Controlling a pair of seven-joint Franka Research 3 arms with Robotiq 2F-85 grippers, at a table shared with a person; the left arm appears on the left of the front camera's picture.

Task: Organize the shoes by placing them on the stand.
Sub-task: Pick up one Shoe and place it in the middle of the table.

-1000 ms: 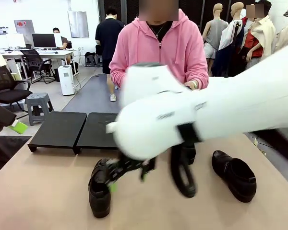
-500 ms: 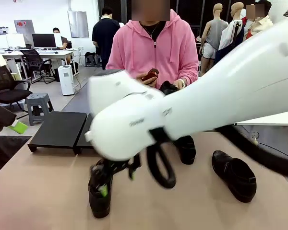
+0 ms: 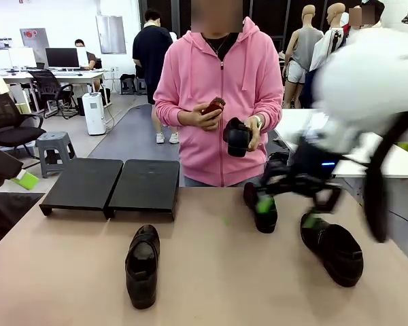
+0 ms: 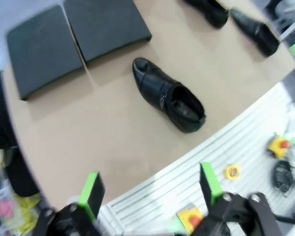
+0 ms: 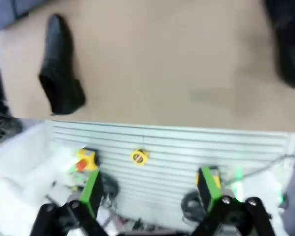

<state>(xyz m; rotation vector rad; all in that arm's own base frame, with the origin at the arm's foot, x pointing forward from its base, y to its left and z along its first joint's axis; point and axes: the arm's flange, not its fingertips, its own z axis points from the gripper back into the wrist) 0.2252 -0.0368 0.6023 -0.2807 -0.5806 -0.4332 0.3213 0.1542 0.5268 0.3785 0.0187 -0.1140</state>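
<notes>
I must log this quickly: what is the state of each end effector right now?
Left end effector: open, holding nothing.
Right end effector: open, holding nothing.

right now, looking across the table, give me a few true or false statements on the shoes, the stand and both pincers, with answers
1. The stand carries no shoe. True.
2. All four shoes lie on the table. False: three lie there, and the person holds the fourth shoe.
3. The left pincer is shut on a shoe. False: it is open and holds nothing.
4. The right pincer is open. True.
5. The leftmost shoe lies tipped on its side. False: it sits upright on its sole.
</notes>
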